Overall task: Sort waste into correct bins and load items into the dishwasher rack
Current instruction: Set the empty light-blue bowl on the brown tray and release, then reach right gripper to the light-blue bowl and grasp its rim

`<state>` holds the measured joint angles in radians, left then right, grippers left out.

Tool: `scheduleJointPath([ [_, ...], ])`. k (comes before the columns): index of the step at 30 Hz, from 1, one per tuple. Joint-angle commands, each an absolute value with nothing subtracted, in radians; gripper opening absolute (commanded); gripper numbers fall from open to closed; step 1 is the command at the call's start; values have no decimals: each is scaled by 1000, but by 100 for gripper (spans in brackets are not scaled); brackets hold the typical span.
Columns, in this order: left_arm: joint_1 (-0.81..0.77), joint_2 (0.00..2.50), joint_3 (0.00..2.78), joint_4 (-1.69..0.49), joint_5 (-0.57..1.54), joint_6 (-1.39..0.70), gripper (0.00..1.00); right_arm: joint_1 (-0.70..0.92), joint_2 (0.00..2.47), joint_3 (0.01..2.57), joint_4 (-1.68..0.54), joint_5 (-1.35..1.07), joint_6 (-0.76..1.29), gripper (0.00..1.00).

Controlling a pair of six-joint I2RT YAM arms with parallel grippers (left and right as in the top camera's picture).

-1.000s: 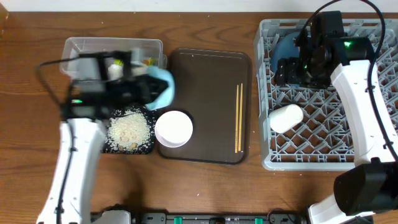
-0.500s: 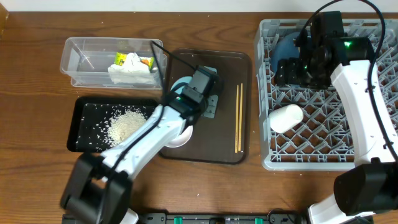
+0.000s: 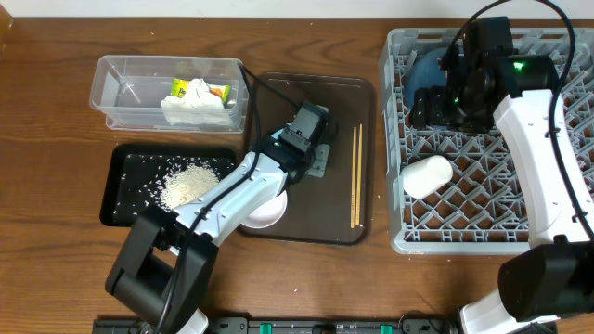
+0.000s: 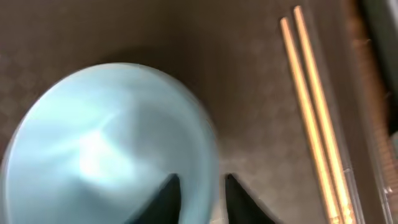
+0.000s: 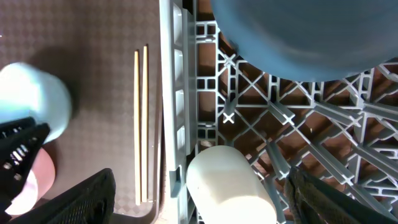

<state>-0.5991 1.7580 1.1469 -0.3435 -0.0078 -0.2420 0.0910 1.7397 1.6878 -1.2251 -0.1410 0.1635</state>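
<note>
Light-blue bowl [image 4: 106, 143], rim let go by my left fingers [image 4: 166, 199] over the brown tray [image 4: 249, 74]; right fingers [image 5: 87, 196] stood released.

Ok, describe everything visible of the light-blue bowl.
The light-blue bowl is round, smooth and glossy, blurred in the left wrist view. The left end effector opens around its rim, one finger inside, one outside. It is over the brown tray, beside the chopsticks but apart from them; whether it rests there is unclear.

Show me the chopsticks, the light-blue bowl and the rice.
chopsticks [image 3: 354, 176], overhead view, middle of the pair.
light-blue bowl [image 4: 106, 143], left wrist view, centre of its blue surface.
rice [image 3: 190, 185], overhead view, centre of the heap.
</note>
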Motion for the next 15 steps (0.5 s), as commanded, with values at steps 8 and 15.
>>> scheduleJointPath([
  [8, -554, 1665, 1166, -345, 15, -292, 58, 127, 1715, 1702, -1169, -231, 149, 85],
  [15, -374, 1431, 1166, -513, 16, -379, 59, 267, 1742, 1701, -1046, -237, 218, 82],
])
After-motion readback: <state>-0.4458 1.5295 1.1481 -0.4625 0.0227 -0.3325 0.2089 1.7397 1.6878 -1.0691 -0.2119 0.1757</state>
